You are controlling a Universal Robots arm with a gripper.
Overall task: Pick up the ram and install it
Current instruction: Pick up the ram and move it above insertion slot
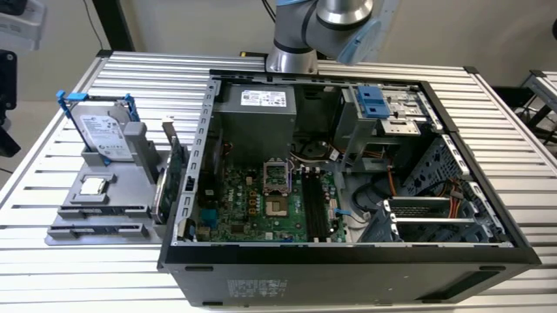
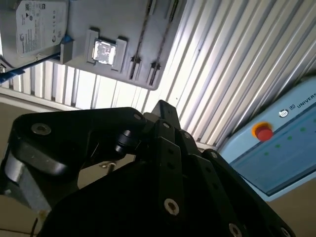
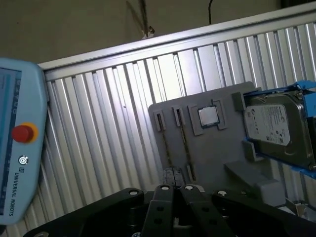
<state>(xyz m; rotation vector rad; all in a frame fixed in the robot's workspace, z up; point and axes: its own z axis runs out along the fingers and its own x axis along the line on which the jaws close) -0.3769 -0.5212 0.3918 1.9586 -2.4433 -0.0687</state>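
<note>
Exterior view is showing the arm standing behind the open case. The ram is sitting in a slot of the grey holder, beside the case on the exterior view's left and near a hard drive. In the first wrist view the gripper is hovering well above that holder. It is closed.

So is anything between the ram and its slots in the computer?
Yes. The ram sits in the gray tray; the upright green card and the case's side wall stand between it and the motherboard slots.
</note>
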